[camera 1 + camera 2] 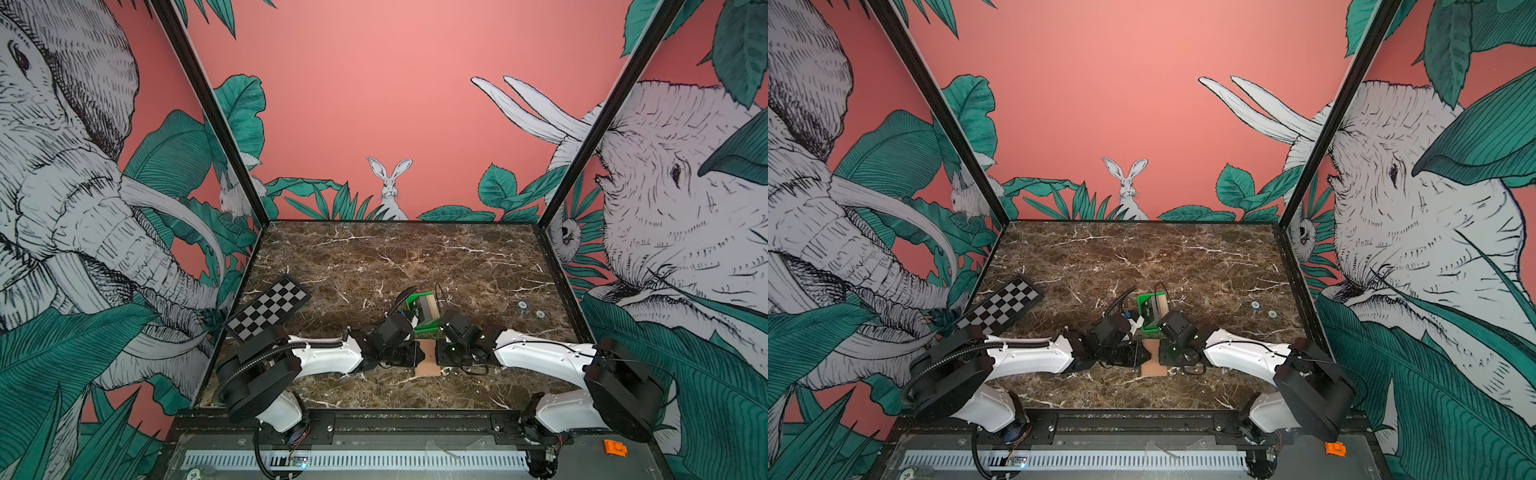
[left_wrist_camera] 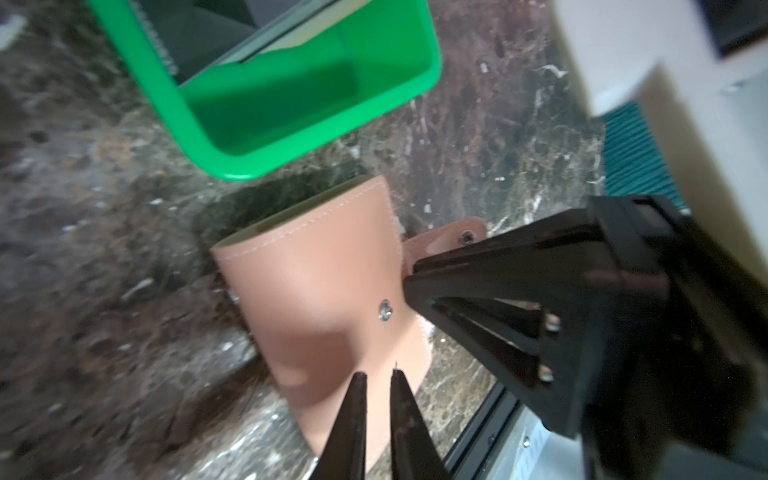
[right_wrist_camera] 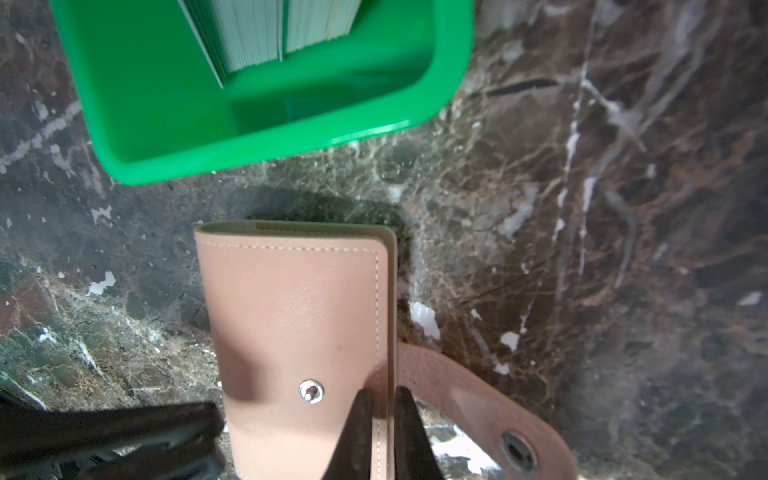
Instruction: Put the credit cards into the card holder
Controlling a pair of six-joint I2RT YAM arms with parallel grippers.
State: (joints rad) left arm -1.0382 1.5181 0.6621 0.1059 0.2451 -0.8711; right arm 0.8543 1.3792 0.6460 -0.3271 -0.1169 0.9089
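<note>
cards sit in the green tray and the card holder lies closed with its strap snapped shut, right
No: the strap lies unsnapped, as the right wrist view shows. The cards are in the green tray; the card holder is closed.

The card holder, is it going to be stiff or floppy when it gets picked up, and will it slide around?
Probably floppy: the card holder is thin stitched leather-like material and its cover looks bowed, not flat. Likely light, so a push could slide it over the smooth marble table. The unsnapped strap tab would probably dangle when lifted.
</note>
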